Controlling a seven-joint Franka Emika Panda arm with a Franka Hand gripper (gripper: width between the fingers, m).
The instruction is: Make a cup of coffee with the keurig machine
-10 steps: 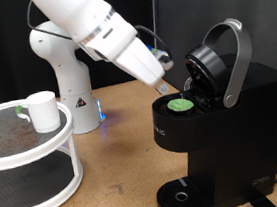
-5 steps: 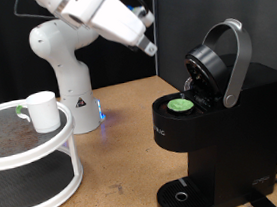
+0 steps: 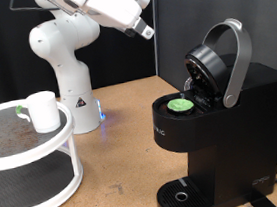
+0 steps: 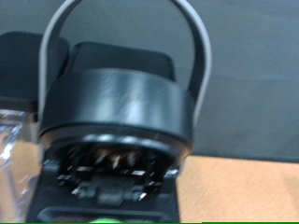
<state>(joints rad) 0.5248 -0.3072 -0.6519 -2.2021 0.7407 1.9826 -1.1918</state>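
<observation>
The keurig machine [image 3: 231, 123] stands at the exterior view's right with its lid raised on the grey handle [image 3: 236, 57]. A green-topped pod [image 3: 182, 105] sits in the open chamber. The cup [image 3: 44, 110], a small white mug, stands on a round white stand at the exterior view's left. My gripper [image 3: 146, 29] is high at the exterior view's top, above and to the left of the machine, well apart from it. The wrist view shows the open brew head [image 4: 117, 103] and a sliver of the green pod [image 4: 107, 221]; my fingers do not show there.
The white two-tier round stand [image 3: 32, 186] with a dark top fills the exterior view's lower left. The white robot base [image 3: 66, 71] stands behind it. The machine's round drip tray [image 3: 179, 195] is at the bottom. The brown tabletop [image 3: 123, 145] lies between stand and machine.
My gripper has risen from just beside the pod chamber up and to the exterior view's left, away from the machine. The pod stays in the chamber. The cup has not moved.
</observation>
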